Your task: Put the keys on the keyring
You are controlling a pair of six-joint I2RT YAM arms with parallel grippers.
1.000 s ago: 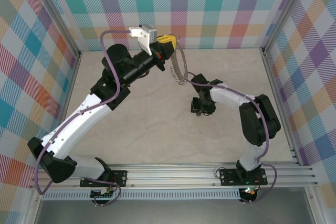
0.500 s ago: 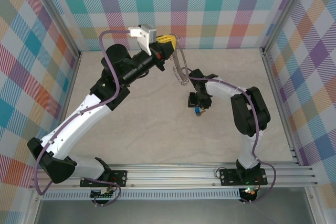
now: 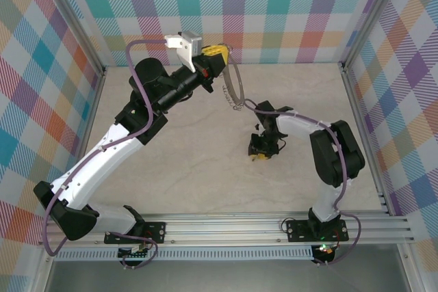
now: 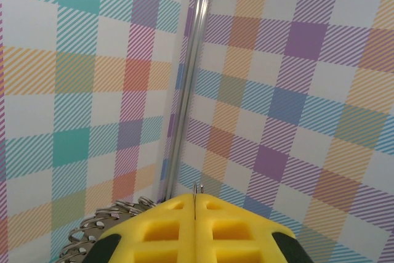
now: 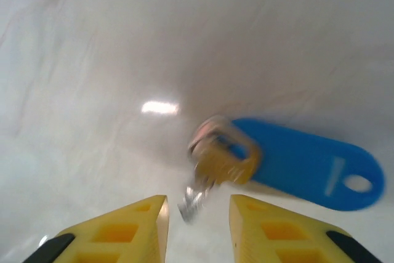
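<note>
High near the back wall, my left gripper (image 3: 217, 52) is shut on the keyring (image 3: 236, 88), a large thin silver hoop hanging below it. In the left wrist view the ring's wire (image 4: 196, 188) sticks up between the closed yellow fingers (image 4: 196, 200), and small silver loops (image 4: 104, 220) bunch at the left. My right gripper (image 3: 261, 152) points down at the table, right of centre. In its wrist view the key (image 5: 215, 163), with its blue plastic tag (image 5: 308, 164), lies on the table. The open gripper (image 5: 197, 214) has the silver blade tip between its fingertips, touching neither.
The tabletop (image 3: 198, 148) is pale marble, enclosed by checked walls and aluminium posts (image 3: 356, 100). The left arm stretches diagonally across the left half of the table.
My right gripper has dropped toward the table over the key and its jaws have narrowed. The left gripper holds the ring in almost the same place.
</note>
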